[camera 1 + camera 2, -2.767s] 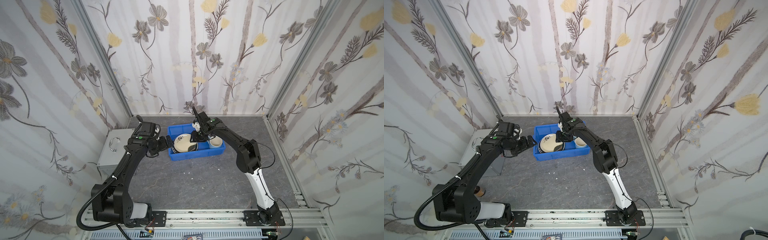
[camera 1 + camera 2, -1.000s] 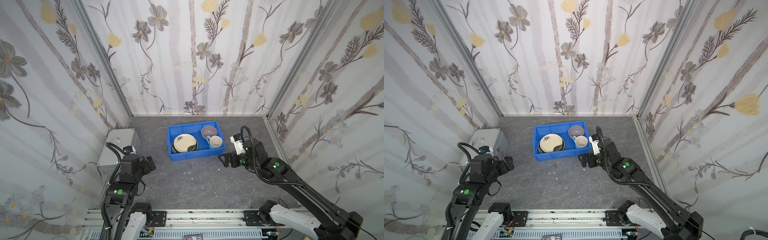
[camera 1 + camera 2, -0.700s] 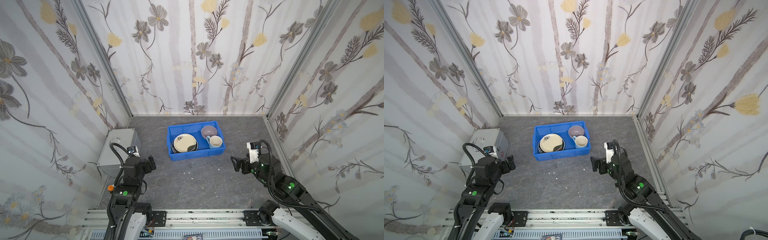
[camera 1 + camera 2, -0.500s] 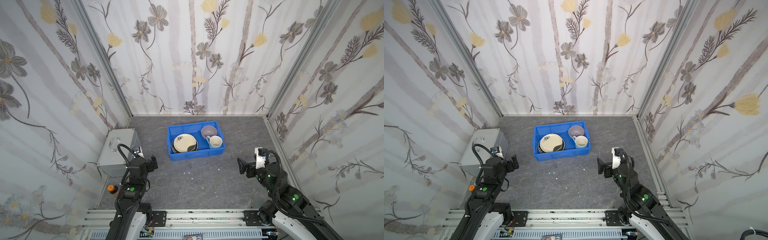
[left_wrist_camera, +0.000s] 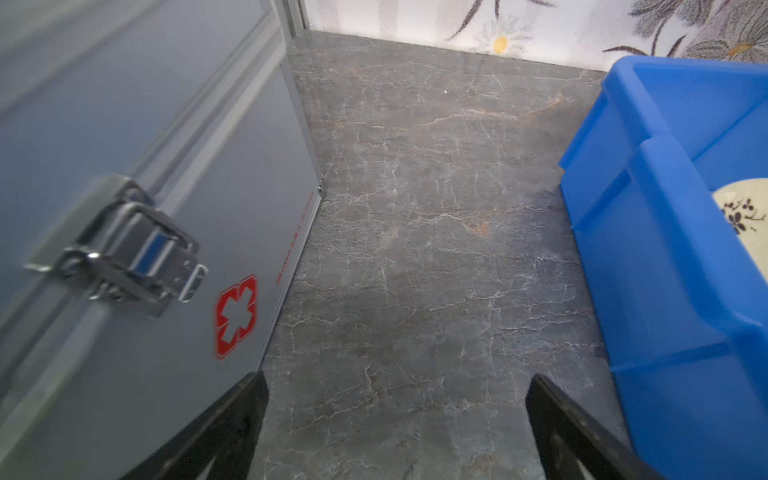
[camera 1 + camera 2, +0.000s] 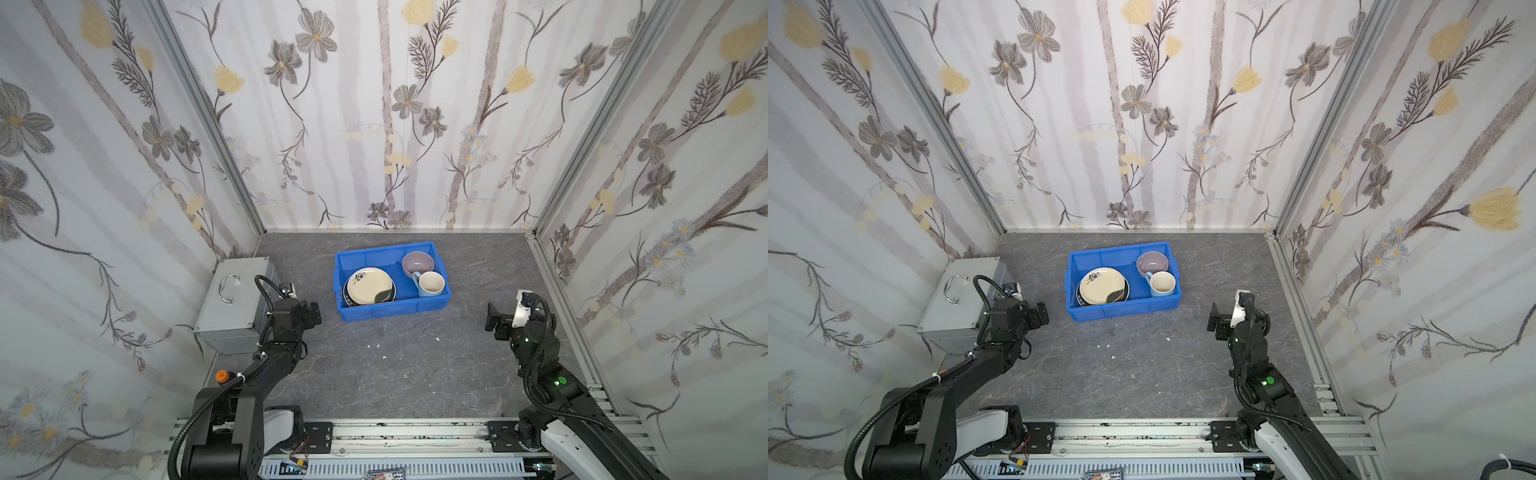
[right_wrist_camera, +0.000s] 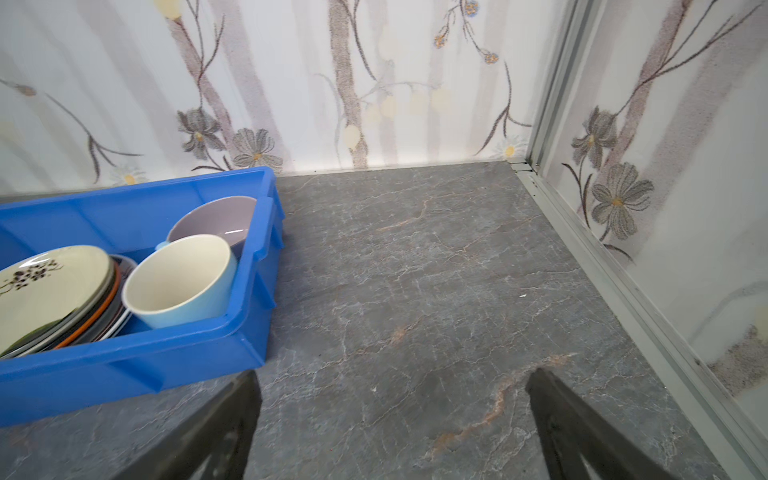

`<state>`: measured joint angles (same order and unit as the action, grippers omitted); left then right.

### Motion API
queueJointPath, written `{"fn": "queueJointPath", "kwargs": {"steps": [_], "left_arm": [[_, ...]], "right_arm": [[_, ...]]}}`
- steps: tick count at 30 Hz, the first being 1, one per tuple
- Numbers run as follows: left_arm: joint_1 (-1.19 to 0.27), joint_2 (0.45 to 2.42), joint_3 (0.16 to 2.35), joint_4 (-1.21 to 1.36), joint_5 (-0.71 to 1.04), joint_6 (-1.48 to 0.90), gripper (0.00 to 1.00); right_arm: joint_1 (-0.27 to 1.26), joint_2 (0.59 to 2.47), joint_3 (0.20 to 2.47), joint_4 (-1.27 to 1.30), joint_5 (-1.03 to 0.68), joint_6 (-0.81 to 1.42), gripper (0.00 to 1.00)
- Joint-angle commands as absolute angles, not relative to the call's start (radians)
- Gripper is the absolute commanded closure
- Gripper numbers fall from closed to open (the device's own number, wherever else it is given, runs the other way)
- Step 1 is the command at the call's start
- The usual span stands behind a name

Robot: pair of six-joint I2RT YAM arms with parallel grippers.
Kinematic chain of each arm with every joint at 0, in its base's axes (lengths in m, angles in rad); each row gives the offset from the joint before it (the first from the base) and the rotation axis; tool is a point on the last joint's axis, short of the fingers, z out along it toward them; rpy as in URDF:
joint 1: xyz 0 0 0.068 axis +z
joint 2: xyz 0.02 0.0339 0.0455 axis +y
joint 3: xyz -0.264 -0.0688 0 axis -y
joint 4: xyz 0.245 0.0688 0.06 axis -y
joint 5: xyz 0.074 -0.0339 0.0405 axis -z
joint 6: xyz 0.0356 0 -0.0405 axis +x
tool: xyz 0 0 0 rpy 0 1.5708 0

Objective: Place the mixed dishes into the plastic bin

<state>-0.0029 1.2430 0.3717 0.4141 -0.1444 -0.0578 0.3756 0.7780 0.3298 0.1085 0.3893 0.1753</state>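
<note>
The plastic bin (image 6: 390,309) (image 6: 1125,309) is a bright blue tub at the back middle of the grey floor. Among the mixed dishes inside it, a stack of plates (image 6: 368,284) (image 6: 1102,284) topped by a cream flowered one lies at its left. A lilac bowl (image 6: 417,262) (image 7: 212,218) and a pale blue mug (image 6: 431,284) (image 7: 178,282) stand at its right. My left gripper (image 6: 305,313) (image 5: 395,382) hangs open and empty over bare floor left of the bin. My right gripper (image 6: 498,322) (image 7: 392,378) is open and empty, right of the bin.
A grey metal case (image 6: 232,299) (image 5: 124,166) with a handle and a latch stands at the left wall, close beside my left gripper. A small bottle with an orange cap (image 6: 222,376) stands at the front left. Small white crumbs (image 6: 376,345) lie before the bin.
Both arms have drawn back from the bin toward the front rail, left arm to the left, right arm to the right. The dishes and the bin have not moved.
</note>
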Motion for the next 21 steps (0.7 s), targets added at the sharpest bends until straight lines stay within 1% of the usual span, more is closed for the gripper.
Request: {"fn": "queueJointPath", "kwargs": {"steps": [1,4,6,9,13,15,16,21], "left_arm": [[0.003,1.324,0.385,0.621,-0.086,-0.028,0.0],[0.007,1.383,0.401,0.704,-0.062,-0.01,0.0],[0.015,1.409,0.42,0.709,-0.037,-0.024,0.0],[0.017,1.479,0.347,0.924,0.028,-0.019,0.0],[0.017,1.578,0.324,1.058,0.025,-0.022,0.0],[0.017,1.564,0.341,0.995,0.032,-0.02,0.0],[0.016,1.577,0.343,1.02,0.038,-0.016,0.0],[0.02,1.572,0.373,0.949,0.042,-0.02,0.0]], "right_arm": [[0.343,0.861,0.323,0.334,0.34,0.17,0.0],[0.311,0.985,0.32,0.447,0.32,0.137,0.0],[0.272,1.06,0.358,0.477,0.287,0.127,0.0],[0.237,1.11,0.35,0.6,0.256,0.076,0.0],[0.194,1.158,0.352,0.652,0.222,0.046,0.0],[0.179,1.183,0.356,0.626,0.209,0.037,0.0],[0.175,1.187,0.342,0.641,0.206,0.035,0.0],[0.165,1.204,0.214,0.852,0.221,0.053,0.0]]}}
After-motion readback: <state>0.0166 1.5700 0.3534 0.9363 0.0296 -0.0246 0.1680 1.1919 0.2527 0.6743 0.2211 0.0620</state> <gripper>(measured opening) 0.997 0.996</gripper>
